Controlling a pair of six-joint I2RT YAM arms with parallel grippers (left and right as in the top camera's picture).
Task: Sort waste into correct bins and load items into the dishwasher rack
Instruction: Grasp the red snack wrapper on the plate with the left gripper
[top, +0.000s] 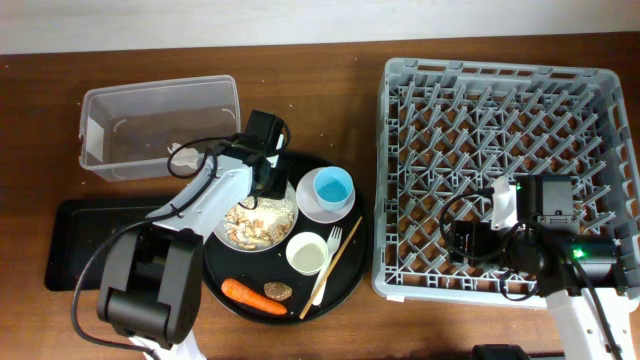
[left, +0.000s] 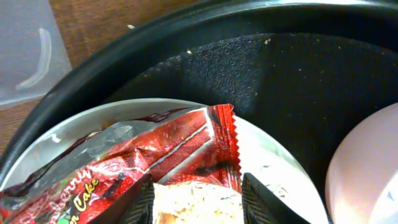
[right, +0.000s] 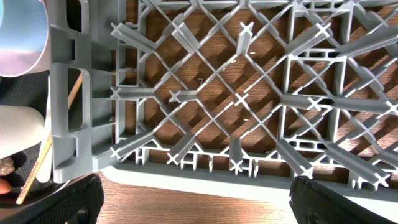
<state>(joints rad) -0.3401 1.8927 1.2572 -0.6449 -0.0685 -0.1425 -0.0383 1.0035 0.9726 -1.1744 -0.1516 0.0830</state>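
My left gripper (top: 268, 178) is down on the far edge of the white plate (left: 267, 155). It is part open at the near end of the red wrapper (left: 180, 146), with beige crumbly grains (left: 196, 202) heaped between its fingers. In the overhead view the gripper hides the wrapper, and the grains (top: 258, 222) cover the plate. My right gripper (right: 199, 202) is wide open and holds nothing, hovering over the near left part of the grey dishwasher rack (top: 500, 90).
The round black tray (top: 345, 275) also holds a blue cup (top: 333, 187) in the pale bowl (left: 364, 168), a small white cup (top: 307, 252), a white fork (top: 330, 250), a carrot (top: 252, 294) and a brown piece (top: 278, 292). A clear tub (top: 160, 125) and a shallow black tray (top: 80, 250) stand left.
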